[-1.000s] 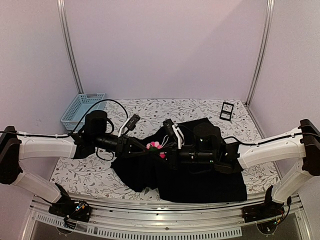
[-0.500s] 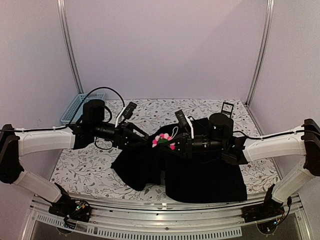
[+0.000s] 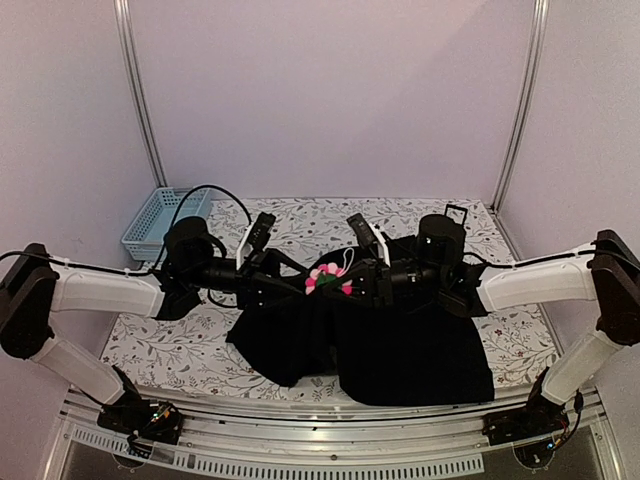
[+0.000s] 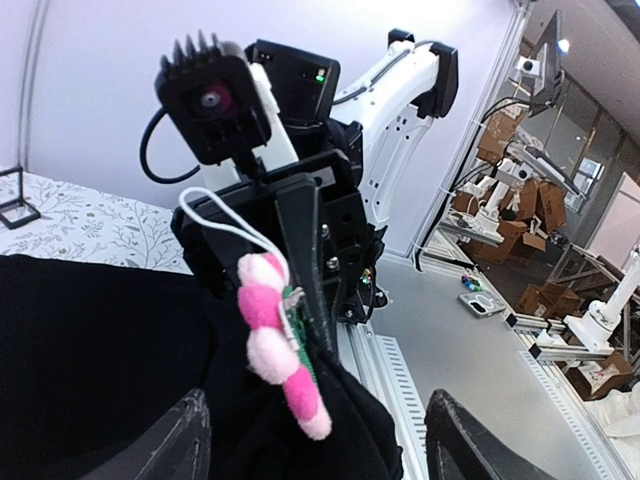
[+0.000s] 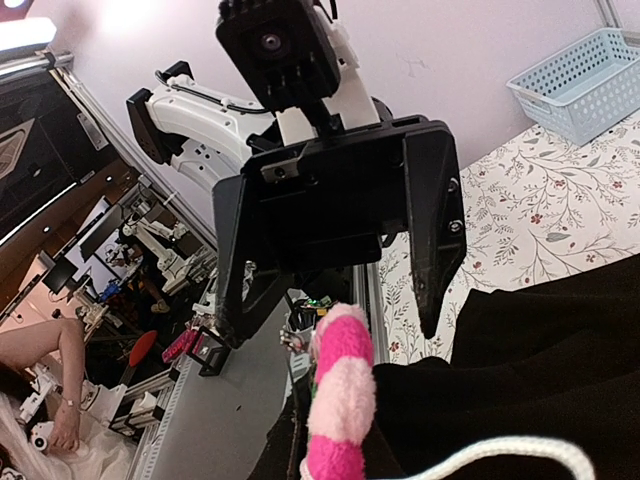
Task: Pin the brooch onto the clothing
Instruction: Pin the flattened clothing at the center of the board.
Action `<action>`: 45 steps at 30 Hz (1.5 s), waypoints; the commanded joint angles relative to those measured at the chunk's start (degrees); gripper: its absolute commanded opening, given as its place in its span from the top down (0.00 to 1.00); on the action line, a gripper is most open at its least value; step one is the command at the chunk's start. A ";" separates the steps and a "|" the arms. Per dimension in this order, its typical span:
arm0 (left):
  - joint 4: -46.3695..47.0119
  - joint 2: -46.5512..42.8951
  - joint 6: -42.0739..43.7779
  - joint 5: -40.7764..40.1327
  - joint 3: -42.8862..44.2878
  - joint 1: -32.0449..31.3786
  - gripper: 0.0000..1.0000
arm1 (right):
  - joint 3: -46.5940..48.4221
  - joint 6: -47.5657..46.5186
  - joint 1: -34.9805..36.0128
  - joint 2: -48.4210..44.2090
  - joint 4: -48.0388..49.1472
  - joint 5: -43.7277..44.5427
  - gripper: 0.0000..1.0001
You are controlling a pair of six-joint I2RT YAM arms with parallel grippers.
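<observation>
The brooch [image 3: 325, 278], a pink flower with a white cord loop, hangs edge-on above the table's middle. My right gripper [image 3: 347, 284] is shut on it from the right, as the left wrist view shows: dark fingers [image 4: 305, 250] clamp the brooch [image 4: 278, 345] at its green back. The clothing [image 3: 400, 345], a black shirt, lies below, and a fold of it rises to the brooch [image 5: 340, 390]. My left gripper [image 3: 296, 286] faces the brooch from the left, open, its fingers [image 4: 185, 440] spread on either side and touching nothing.
A light-blue basket [image 3: 160, 220] sits at the back left and a small black stand [image 3: 453, 222] at the back right on the floral tablecloth [image 3: 300, 215]. The metal rail [image 3: 320, 425] runs along the near edge.
My left gripper has opened and let go of the brooch. Both grippers and the brooch have risen and shifted slightly toward the back; the brooch stays with the right gripper.
</observation>
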 commanded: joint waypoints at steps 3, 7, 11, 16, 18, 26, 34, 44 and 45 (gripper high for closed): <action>3.69 2.77 0.19 -0.30 1.02 -1.88 0.25 | 3.52 -0.20 -0.55 1.41 1.81 0.02 1.00; 4.39 5.14 1.73 1.26 2.04 -2.78 0.26 | 4.25 -0.70 -0.74 1.66 1.08 0.09 1.00; 4.41 5.65 1.87 -0.92 2.34 -3.25 0.41 | 5.05 -0.81 -0.75 2.44 0.16 -1.00 1.00; 6.05 5.01 1.67 -4.72 1.71 -3.81 0.57 | 5.42 -1.20 -0.82 3.14 -0.65 -1.45 1.00; 7.39 5.15 1.62 -4.85 1.64 -4.11 0.61 | 5.53 -1.36 -0.85 3.32 -0.48 -1.63 1.00; 13.80 6.23 -0.63 -4.97 0.79 -4.15 1.00 | 4.79 -0.49 -1.05 5.19 1.60 -3.49 1.00; 9.87 6.34 -3.12 -7.03 1.37 -3.52 1.00 | 4.53 -0.54 -2.16 5.84 1.02 -4.07 0.91; 9.33 7.79 -3.16 -7.14 1.46 -3.54 1.00 | 5.41 -1.97 -2.40 6.33 0.45 -2.01 0.59; 9.48 7.94 -3.10 -7.00 1.46 -3.52 1.00 | 5.25 -1.93 -2.36 6.40 0.91 -1.77 0.59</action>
